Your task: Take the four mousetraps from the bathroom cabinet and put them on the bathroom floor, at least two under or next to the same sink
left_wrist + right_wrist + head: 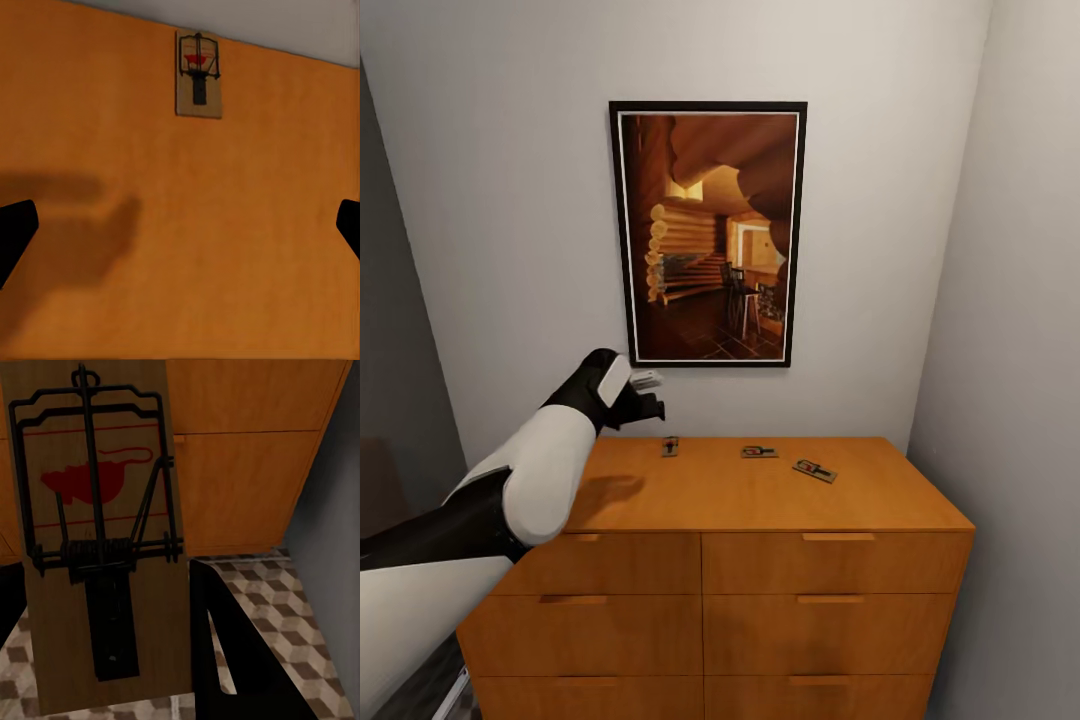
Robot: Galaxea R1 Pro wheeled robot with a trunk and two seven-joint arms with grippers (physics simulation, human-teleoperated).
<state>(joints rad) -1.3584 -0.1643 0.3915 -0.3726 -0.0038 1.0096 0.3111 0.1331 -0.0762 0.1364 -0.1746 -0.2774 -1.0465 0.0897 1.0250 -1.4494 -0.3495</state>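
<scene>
While the right gripper [150, 607] pinched one mousetrap [97, 547] low above the tiled floor [277, 600], the left gripper [643, 392] hung spread over the cabinet [760, 500].

Nearest, the held trap sat upright between the right fingers [232, 660], its red patch and black spring bar facing the wrist camera, with cube-patterned tiles and the cabinet's drawer fronts behind it. Farther off, the left gripper hovered above the top's left rear corner, its dark fingers [15, 232] wide apart and touching nothing. Three traps lay along the back of the top: one [671, 446] nearest the gripper, probably the one seen from the left wrist, one in the middle [758, 452], one to the right [815, 470]. A framed picture [707, 235] hung on the wall behind.
</scene>
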